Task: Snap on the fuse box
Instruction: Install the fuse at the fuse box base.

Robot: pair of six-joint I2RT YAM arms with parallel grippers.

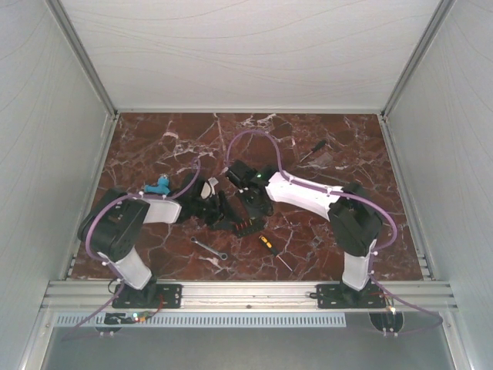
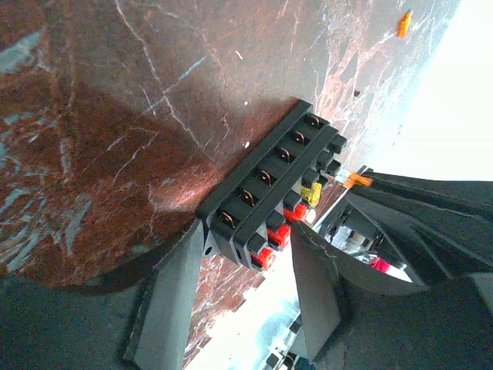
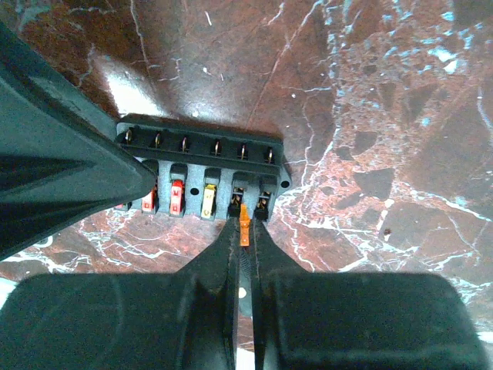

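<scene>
The fuse box [image 1: 245, 226] is a small black block lying on the marble table between the two grippers. In the right wrist view the fuse box [image 3: 202, 171] shows red and yellow fuses in a row, and two empty slots at its right end. My right gripper [image 3: 244, 225] is shut on a small orange fuse [image 3: 244, 231], its tip right at those empty slots. My left gripper [image 2: 245, 235] straddles one end of the fuse box [image 2: 269, 185], a finger [image 2: 173, 301] touching each side. The left finger hides the box's left end in the right wrist view.
A silver wrench [image 1: 209, 248] and a yellow-and-black screwdriver [image 1: 273, 250] lie near the front edge. A blue object [image 1: 158, 186] sits behind the left arm. A dark tool [image 1: 314, 151] lies at the back right. A small orange piece [image 2: 403, 23] lies apart on the table.
</scene>
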